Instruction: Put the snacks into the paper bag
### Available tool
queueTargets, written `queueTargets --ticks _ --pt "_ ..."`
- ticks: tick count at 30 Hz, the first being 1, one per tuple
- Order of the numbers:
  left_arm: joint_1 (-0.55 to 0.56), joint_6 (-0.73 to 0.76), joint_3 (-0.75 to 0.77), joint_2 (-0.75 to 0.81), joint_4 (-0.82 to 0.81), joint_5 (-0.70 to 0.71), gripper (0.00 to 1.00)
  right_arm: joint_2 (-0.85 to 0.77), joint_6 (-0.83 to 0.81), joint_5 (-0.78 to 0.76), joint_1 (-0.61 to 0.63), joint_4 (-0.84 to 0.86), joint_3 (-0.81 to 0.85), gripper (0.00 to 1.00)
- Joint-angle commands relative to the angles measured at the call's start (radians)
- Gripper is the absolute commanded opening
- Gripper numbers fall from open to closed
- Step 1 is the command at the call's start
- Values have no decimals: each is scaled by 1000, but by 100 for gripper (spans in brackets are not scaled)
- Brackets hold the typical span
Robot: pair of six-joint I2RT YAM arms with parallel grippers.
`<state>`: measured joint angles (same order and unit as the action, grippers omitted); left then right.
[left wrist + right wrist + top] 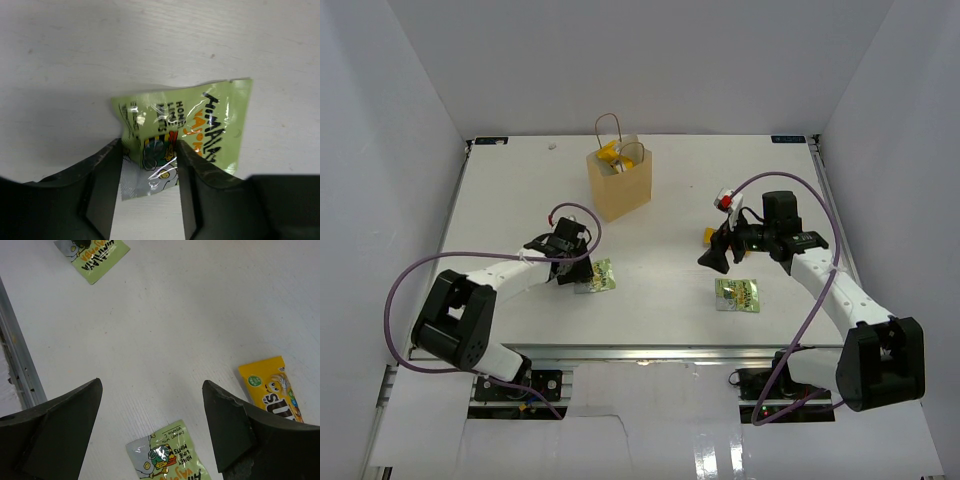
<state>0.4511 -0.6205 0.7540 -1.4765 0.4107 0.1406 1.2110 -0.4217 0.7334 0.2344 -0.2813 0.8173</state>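
Left tool [148,150] is down on the table [520,200], toward the near edge, left of centre. Its fingers [105,185] straddle the silver-seamed end of a green packet [200,120] lying flat. In the left wrist view foil fills the gap between them; can't tell if it's actually pinched. Overhead, the tool hides only part of that end and the packet's right part shows.

Paper bag [618,190] stands upright toward the far edge, about mid-table. Its mouth is open and a yellow wrapper [610,153] pokes up inside. Neither wrist view catches the bag.

Right tool [151,385] hangs over the table right of centre, fingers wide apart, nothing between them. The right wrist view shows a second green packet [162,455] flat below it, and a yellow candy wrapper [272,390] near that packet, not touching. Overhead, the tool blocks most of that candy wrapper. A purple cable [775,177] arcs over the right arm.
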Motion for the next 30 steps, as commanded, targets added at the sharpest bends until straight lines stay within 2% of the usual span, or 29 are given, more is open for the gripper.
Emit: queueTargets --ticks 1,8,12,19,23,26,30 --pt "0 -10 -77 -28 -16 -99 52 7 15 31 -10 31 45 87" --pt "0 5 -119 -25 -44 -136 24 15 34 47 -17 36 57 87" --pt "0 7 -113 31 -46 -179 13 13 37 47 -20 34 59 86" --pt "-2 19 -19 303 -47 -181 2 12 37 49 -24 34 57 86" --pt "-2 73 47 424 -52 -90 0 15 38 50 -26 36 65 86" --pt "-2 146 132 440 -56 -36 0 16 38 52 -27 34 71 86" --pt "-2 309 284 391 -107 123 0 22 41 54 -27 34 82 86"
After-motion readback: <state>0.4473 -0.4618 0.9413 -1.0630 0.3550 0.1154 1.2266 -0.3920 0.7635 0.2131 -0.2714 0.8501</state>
